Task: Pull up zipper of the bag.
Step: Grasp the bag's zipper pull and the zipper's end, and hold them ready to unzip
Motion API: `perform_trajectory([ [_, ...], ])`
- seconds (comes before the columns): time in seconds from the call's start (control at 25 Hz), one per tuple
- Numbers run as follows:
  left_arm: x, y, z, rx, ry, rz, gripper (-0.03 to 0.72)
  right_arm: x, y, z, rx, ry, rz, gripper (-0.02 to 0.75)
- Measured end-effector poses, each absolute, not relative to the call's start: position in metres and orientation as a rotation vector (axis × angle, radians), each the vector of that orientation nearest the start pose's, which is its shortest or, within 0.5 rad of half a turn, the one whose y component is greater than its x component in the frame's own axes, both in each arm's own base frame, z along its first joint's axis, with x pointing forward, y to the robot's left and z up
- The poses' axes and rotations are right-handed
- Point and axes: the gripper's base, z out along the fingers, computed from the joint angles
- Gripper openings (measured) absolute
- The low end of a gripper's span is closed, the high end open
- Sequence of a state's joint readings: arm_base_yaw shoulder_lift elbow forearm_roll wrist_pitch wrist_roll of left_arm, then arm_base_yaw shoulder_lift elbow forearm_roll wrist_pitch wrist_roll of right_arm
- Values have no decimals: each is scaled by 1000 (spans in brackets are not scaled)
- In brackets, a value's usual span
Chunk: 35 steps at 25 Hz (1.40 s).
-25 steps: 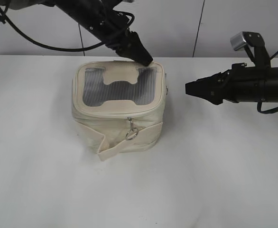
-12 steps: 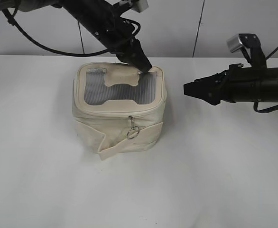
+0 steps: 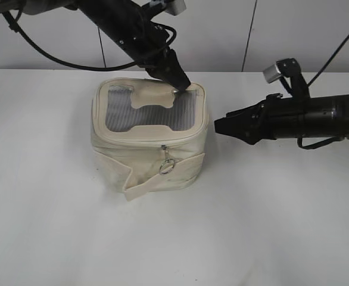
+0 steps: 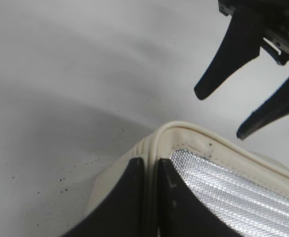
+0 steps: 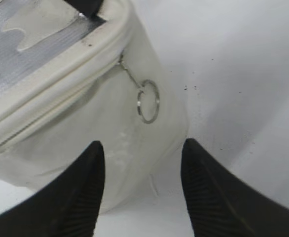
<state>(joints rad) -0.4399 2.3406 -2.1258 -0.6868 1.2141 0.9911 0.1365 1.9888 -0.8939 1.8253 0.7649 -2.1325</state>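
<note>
Clearly the right tool [image 5: 140,190], fingers spread and empty, faces the bag [image 3: 147,140]; its zipper [image 5: 148,101] ring hangs straight ahead. Left tool [image 3: 180,82] pinches the bag's back rim.

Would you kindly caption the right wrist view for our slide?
Open right gripper faces the cream bag, its ringed zipper pull hanging ahead of the jaws.

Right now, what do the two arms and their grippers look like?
Both arms are black with black cables. The left gripper and the right gripper have dark, tapered fingers; the right's fingers have ribbed pads. A silver-grey block sits atop the right arm.
</note>
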Motion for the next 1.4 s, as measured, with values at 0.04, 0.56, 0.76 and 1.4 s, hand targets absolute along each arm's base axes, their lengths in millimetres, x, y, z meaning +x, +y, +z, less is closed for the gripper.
perform_trajectory([
  [0.04, 428, -261, 219, 1551, 2131, -801, 47, 338, 114, 117, -770, 2096, 805, 402],
  [0.56, 429, -261, 219, 1550, 2132, -798, 47, 362, 150, 115, -882, 2107, 619, 403],
  [0.76, 429, -261, 219, 1550, 2132, -798, 45, 371, 153, 105, -871, 2119, 628, 380],
  [1.4, 429, -260, 219, 1524, 2160, -797, 44, 351, 146, 114, -794, 2187, 633, 9],
])
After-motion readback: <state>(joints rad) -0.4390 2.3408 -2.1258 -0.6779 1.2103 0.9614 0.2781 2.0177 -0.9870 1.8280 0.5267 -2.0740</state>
